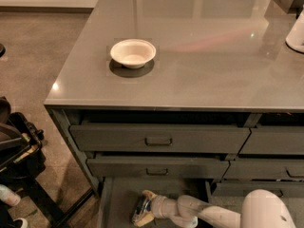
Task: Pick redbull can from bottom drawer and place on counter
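The bottom drawer [118, 198] is pulled open at the lower edge of the view, below the two handled drawers. My gripper [144, 208] reaches into it from the right on its white arm. Its tan fingers [149, 194] stand on the far and near sides of the redbull can [140, 209], a slim silver can with blue-grey patches, and are closed on it just above the drawer floor. The grey glossy counter [199, 56] spreads above the drawers.
A white bowl [133, 52] sits on the counter's left part. A white object [297, 32] stands at its right edge. Two handled drawers [159, 139] sit slightly ajar above the gripper. Dark equipment [16, 151] stands on the floor at left.
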